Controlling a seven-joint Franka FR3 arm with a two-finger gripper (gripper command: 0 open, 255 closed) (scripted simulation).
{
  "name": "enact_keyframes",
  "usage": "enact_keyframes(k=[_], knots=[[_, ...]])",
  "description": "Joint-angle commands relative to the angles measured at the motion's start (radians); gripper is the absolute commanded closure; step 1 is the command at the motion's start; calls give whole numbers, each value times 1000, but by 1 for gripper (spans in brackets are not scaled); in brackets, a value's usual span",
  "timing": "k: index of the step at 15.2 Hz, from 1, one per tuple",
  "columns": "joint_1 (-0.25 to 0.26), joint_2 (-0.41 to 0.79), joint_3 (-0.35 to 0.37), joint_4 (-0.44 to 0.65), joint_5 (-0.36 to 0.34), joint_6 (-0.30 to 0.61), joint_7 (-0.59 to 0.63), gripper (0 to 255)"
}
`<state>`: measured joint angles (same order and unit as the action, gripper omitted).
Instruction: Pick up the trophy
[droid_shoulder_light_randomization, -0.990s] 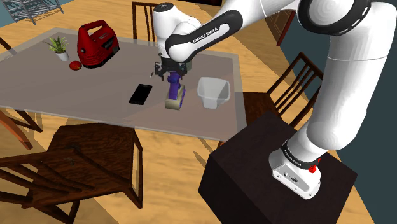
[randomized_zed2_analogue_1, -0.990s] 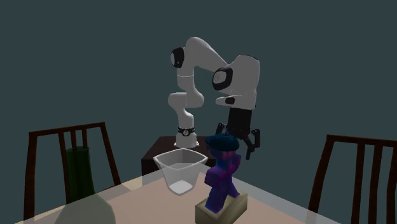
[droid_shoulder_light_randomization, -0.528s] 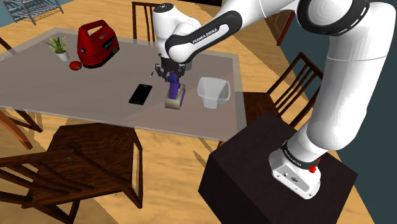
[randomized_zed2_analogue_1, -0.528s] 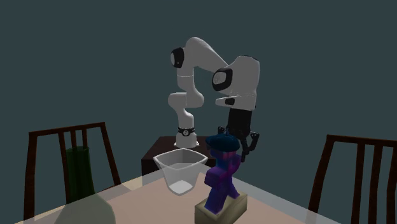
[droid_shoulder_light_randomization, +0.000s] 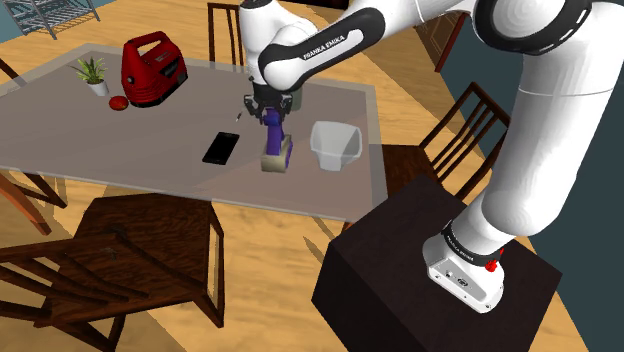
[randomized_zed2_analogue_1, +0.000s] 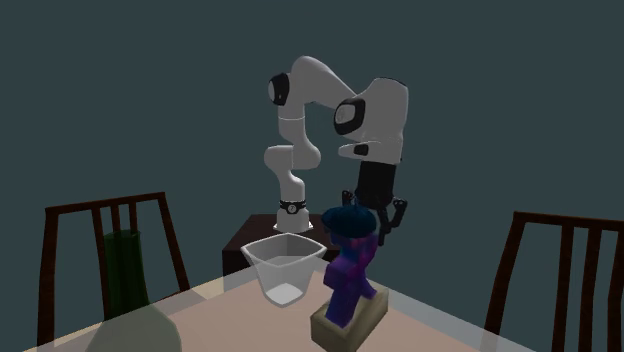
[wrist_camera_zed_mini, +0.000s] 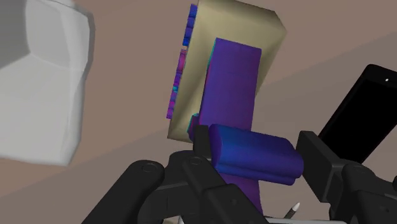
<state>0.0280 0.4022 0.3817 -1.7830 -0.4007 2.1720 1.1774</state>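
Shoulder view, left to right on the table (droid_shoulder_light_randomization: 120, 150): a black phone (droid_shoulder_light_randomization: 221, 147), the trophy (droid_shoulder_light_randomization: 274, 150) (a purple figure on a tan base), then a white tub (droid_shoulder_light_randomization: 335, 143). The gripper (droid_shoulder_light_randomization: 268, 108) stands over the trophy's top. The grasp looks made, so a slow, straight lift comes next; whether the base has left the table cannot be told. In the wrist view the fingers (wrist_camera_zed_mini: 318, 162) are narrowly apart, clamped on the figure's blue head.

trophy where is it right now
In the shoulder view the trophy is near the middle of the table, between the black phone on its left and the white bin on its right, with the gripper clasping its purple top.
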Motion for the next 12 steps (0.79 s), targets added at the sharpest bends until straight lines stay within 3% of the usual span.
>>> enact_keyframes(k=[1,12], knots=[[-2,-13,4,10,8,-19,-8,255],[-8,-62,18,65,46,-116,-46,255]])
